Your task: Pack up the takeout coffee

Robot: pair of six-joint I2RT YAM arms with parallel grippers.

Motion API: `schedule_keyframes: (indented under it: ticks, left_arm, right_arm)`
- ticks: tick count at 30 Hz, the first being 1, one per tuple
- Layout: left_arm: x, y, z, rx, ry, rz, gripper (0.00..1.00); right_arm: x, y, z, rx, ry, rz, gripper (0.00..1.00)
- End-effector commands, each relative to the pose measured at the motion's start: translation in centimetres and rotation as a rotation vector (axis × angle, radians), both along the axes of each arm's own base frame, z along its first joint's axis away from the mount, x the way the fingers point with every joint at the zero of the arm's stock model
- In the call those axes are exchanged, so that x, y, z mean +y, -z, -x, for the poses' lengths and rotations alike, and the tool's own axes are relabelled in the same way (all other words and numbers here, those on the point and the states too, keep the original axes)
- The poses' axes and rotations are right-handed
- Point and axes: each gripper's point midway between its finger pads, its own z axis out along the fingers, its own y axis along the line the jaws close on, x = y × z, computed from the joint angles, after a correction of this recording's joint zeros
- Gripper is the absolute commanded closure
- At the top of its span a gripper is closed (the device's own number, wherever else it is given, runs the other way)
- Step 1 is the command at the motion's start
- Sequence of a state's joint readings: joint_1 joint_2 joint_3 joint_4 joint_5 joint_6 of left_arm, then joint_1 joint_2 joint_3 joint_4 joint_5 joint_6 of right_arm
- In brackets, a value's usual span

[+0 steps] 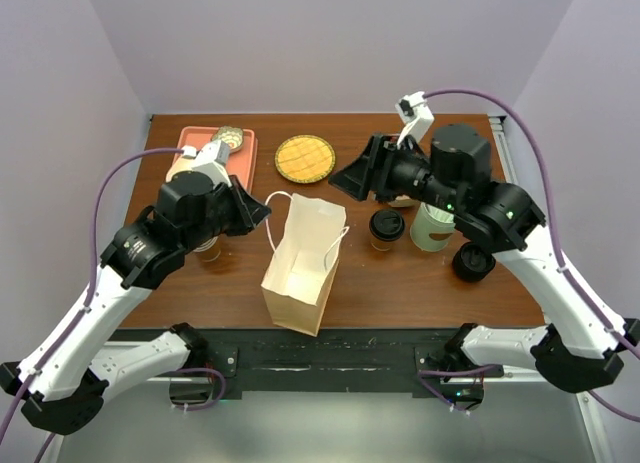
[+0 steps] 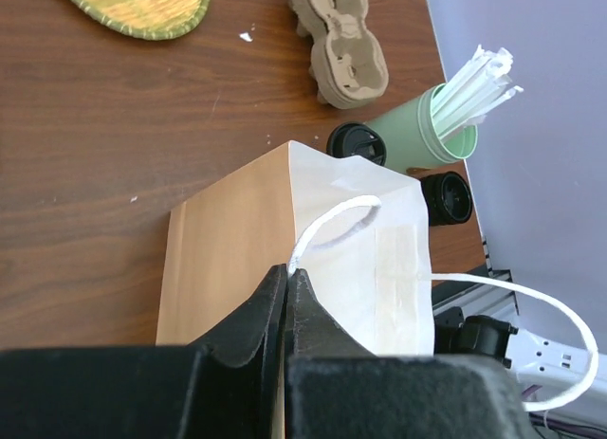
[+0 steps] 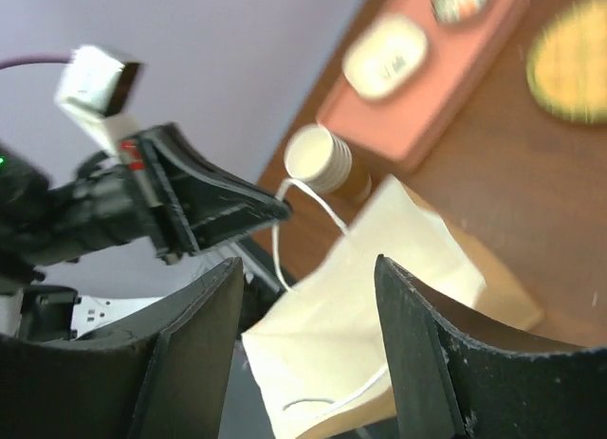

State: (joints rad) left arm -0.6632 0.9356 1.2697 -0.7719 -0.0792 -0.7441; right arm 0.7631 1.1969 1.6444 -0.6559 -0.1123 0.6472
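Brown wood makes up the table [image 1: 400,283], and at its middle stands the tan paper bag [image 1: 300,268], upright, its mouth open to the overhead camera. The left arm reaches in from the bag's left. The left gripper [image 2: 286,273] has its jaws pressed together on the bag's white string handle [image 2: 332,221], just beside the left rim. A second handle [image 1: 335,245] droops loose over the bag's right side. The right gripper [image 1: 340,180] hangs over the table behind the bag and to its right. The right wrist camera shows its fingers [image 3: 417,354] spread well apart with nothing between them.

At the far left lies a salmon tray [image 1: 245,165]. Just right of it sits a round woven yellow mat [image 1: 305,158]. The left wrist camera shows a cardboard cup carrier [image 2: 341,41] near the far right edge. In front of that stands a pale-green cup [image 2: 417,136] full of white straws.

The coffee [image 1: 386,226] stands upright on the table to the right of the bag and outside it, black lid on, just beside the green cup's left side. No gripper touches it. A stack of lidless cups [image 3: 319,159] stands left of the bag, partly hidden under the left arm. A small round black piece [image 1: 473,261] sits near the green cup, toward the table's right front.
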Motion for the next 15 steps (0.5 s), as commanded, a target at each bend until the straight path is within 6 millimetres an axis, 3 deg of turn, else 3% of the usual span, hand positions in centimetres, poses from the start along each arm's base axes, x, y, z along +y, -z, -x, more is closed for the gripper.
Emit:
schedule_keyframes:
  ticks: [1,3,8,11,12,15]
  left_arm:
    - [0.7,2.1,0.6,0.129,-0.099,0.045,1.00]
    - [1.1,2.9,1.1,0.176,-0.129,0.051,1.00]
    - [1.6,3.3,1.8,0.222,-0.151,0.047,0.82]
    - [0.8,1.3,1.8,0.135,-0.056,0.043,0.63]
    - [0.7,0.6,1.7,0.111,-0.037,0.040,0.52]
    - [0.6,-2.2,1.9,0.008,0.036,0.018,0.38]
  right_arm:
    - [-1.4,5.3,1.2,0.309,0.119,0.038,0.40]
    - [-1.3,7.0,1.9,0.367,0.106,0.063,0.41]
    - [-1.1,8.6,2.2,0.398,0.085,0.099,0.41]
    - [-0.7,9.7,2.2,0.411,0.053,0.148,0.41]
    - [-0.5,10.1,2.3,0.419,0.036,0.163,0.41]
    - [-0.3,10.3,2.6,0.427,0.010,0.173,0.43]
